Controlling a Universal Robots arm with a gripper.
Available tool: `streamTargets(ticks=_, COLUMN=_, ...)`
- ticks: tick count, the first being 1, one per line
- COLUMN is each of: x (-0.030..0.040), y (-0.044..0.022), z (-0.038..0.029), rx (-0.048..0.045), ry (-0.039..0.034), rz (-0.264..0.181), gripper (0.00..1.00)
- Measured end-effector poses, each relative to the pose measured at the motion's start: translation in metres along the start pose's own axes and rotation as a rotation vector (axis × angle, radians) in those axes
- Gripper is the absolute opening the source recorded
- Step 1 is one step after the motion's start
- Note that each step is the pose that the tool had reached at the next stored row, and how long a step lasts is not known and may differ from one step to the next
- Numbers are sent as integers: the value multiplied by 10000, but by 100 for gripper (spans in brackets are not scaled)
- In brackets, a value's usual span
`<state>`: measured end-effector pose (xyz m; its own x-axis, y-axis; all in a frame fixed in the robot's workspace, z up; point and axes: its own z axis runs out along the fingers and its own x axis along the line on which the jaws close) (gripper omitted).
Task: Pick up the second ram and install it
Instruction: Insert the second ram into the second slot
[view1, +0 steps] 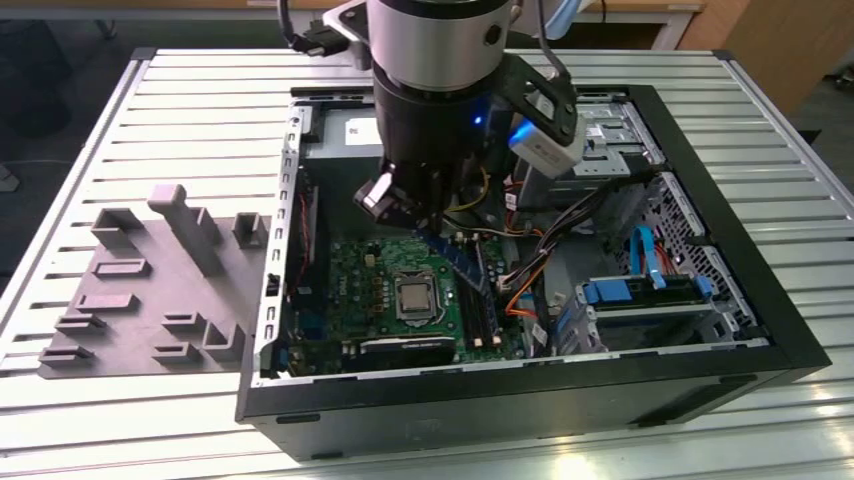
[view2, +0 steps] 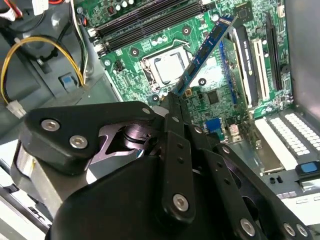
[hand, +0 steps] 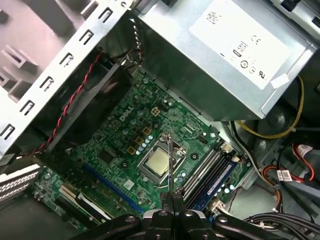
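In the second wrist view the pincer (view2: 175, 97) and its black linkage block the lower half. They cover the near end of the second ram (view2: 205, 50) and a stretch of the motherboard (view2: 127, 37), whose memory slots (view2: 150, 17) run off the top edge. In the first wrist view the stick shows edge-on, a thin line whose chips cannot be told. There the pincer is cut by the bottom edge and the power supply (hand: 225, 50) is cropped at the top. In the exterior view the arm (view1: 434, 90) is cut off by the top edge and hides the rear interior of the computer case (view1: 534, 400) and the stick's upper end; the desk (view1: 200, 120) is cut along the bottom.
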<state>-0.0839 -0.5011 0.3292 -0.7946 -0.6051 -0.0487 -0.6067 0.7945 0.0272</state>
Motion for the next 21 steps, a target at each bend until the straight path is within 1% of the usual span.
streamTargets(ticks=12, x=0, y=0, z=4, rx=62, ry=-36, rz=1277, gripper=11)
streamTargets(ticks=21, x=0, y=0, z=10, rx=123, ry=-69, rz=2547, gripper=11)
